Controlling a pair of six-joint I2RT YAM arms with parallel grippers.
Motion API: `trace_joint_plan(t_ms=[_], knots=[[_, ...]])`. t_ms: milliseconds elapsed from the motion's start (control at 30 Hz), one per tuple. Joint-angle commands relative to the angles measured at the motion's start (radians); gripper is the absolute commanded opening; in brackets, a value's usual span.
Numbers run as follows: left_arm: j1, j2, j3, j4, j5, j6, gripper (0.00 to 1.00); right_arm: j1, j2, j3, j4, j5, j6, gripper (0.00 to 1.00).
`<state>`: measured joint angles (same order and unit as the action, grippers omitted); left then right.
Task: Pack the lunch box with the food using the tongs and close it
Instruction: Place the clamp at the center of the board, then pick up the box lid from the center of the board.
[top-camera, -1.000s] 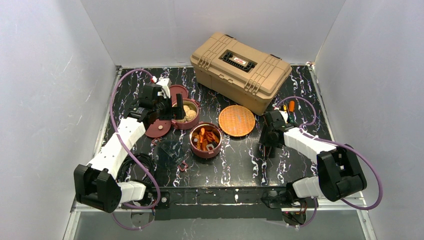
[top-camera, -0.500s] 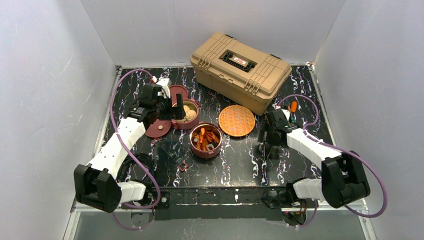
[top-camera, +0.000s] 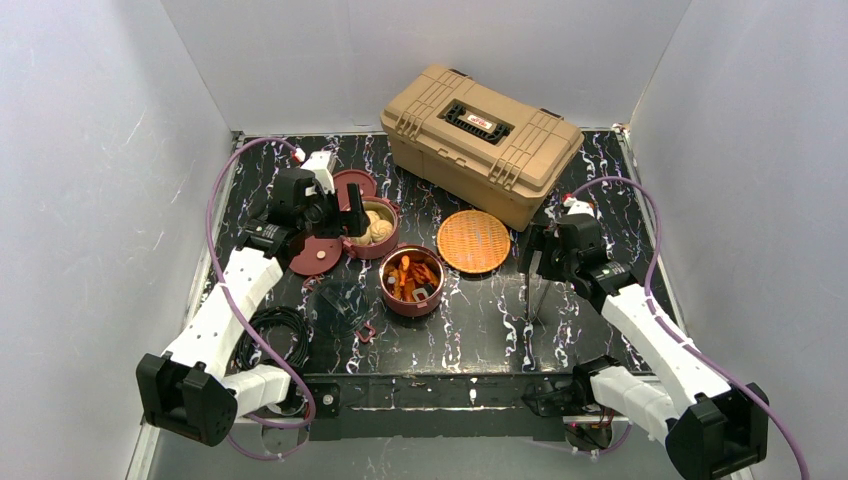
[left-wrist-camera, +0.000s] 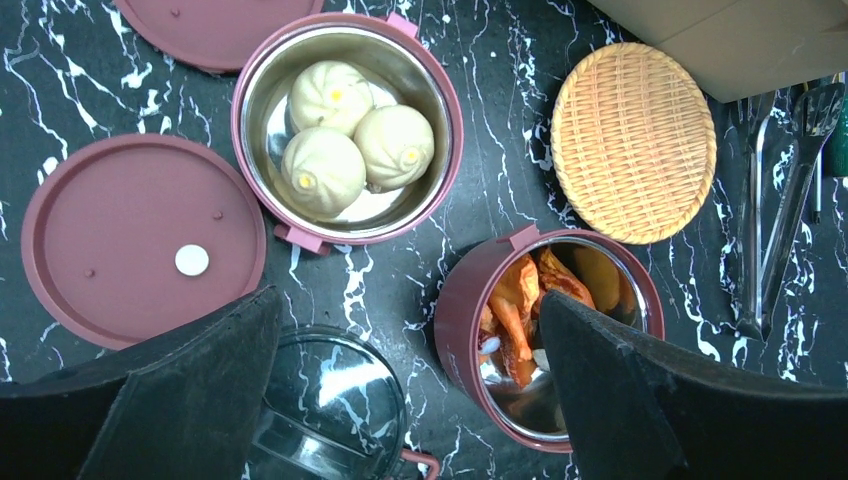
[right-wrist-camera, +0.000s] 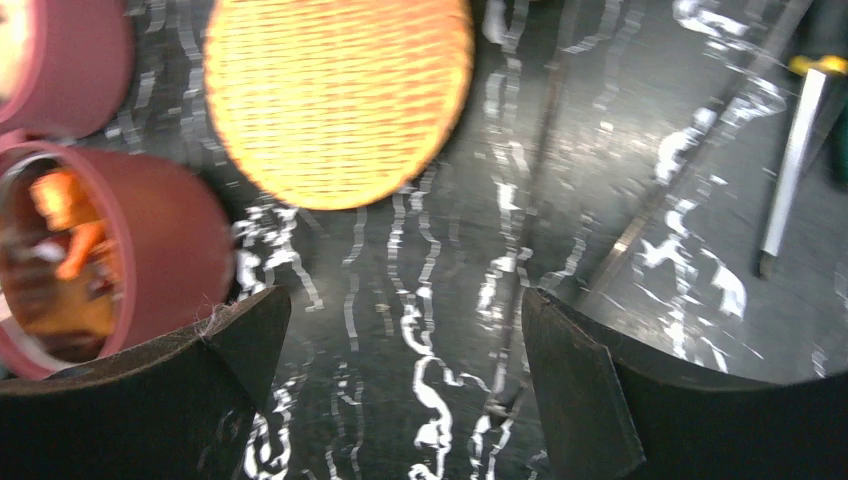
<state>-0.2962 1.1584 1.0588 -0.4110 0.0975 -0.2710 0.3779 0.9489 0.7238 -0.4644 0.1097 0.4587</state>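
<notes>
The lunch box lies apart. One maroon bowl (left-wrist-camera: 345, 125) holds three beige buns (left-wrist-camera: 360, 140), and a second bowl (left-wrist-camera: 470, 330) holds orange and red chunks (left-wrist-camera: 520, 300). A flat lid with a pale dot (left-wrist-camera: 140, 240) lies left of the bun bowl, and another lid (left-wrist-camera: 215, 30) lies behind it. My left gripper (left-wrist-camera: 408, 300) hangs open and empty above the bowls (top-camera: 352, 212). The tongs (top-camera: 537, 295) lie flat on the table. My right gripper (right-wrist-camera: 405, 300) is open over their joined end (right-wrist-camera: 497, 402) and holds nothing.
A tan toolbox (top-camera: 480, 140) stands at the back. An orange woven plate (top-camera: 474, 241) lies between the chunk bowl and the tongs. A clear round lid (left-wrist-camera: 330, 400) lies in front of the maroon lid. A screwdriver (right-wrist-camera: 795, 170) lies right of the tongs. Coiled cable (top-camera: 275, 330) sits front left.
My right gripper's jaws have spread wide and its arm has swung up and to the right, while the tongs stay flat on the table. The left arm has shifted slightly.
</notes>
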Motion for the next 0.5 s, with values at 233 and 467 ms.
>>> trace_joint_plan(t_ms=[233, 467], knots=[[0.020, -0.141, -0.156, -0.148, -0.162, -0.085, 0.99, 0.002, 0.056, 0.065, 0.227, -0.464, -0.091, 0.93], [0.284, -0.086, -0.227, -0.142, -0.027, -0.146, 0.99, 0.019, 0.049, 0.015, 0.315, -0.513, -0.072, 0.90]])
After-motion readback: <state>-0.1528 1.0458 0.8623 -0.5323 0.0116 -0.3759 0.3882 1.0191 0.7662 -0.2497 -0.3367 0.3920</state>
